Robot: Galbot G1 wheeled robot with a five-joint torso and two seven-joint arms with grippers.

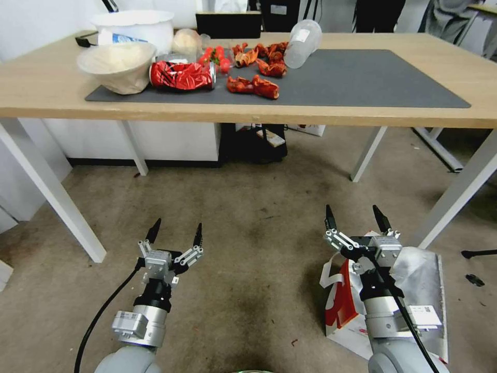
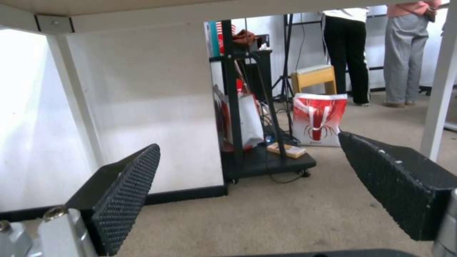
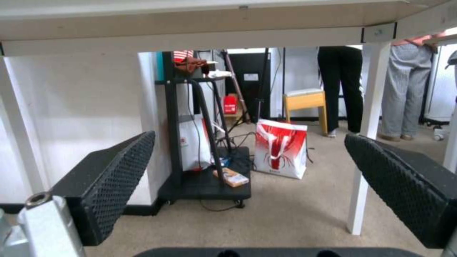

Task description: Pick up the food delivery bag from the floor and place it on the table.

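On floor near right: boxy white-and-red foil-lined paper delivery bag [image 1: 414,290], ungrasped beneath right gripper [image 1: 356,218], jaws apart. Left gripper [image 1: 175,233] likewise spread, idle. Pre-grasp; next needs descent onto white strap handle [image 1: 331,277], then lift to far light-wood table [image 1: 46,93].

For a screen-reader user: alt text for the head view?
Both grippers, left and right, hang open above the carpet. The food delivery bag lies on the floor under the right arm, before a cluttered table.

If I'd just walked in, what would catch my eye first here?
Probably the two open grippers held low over the floor: the left gripper over bare carpet, the right gripper above the food delivery bag lying beside a leg of the table. Then the crushed red can and crayfish shells on its grey mat.
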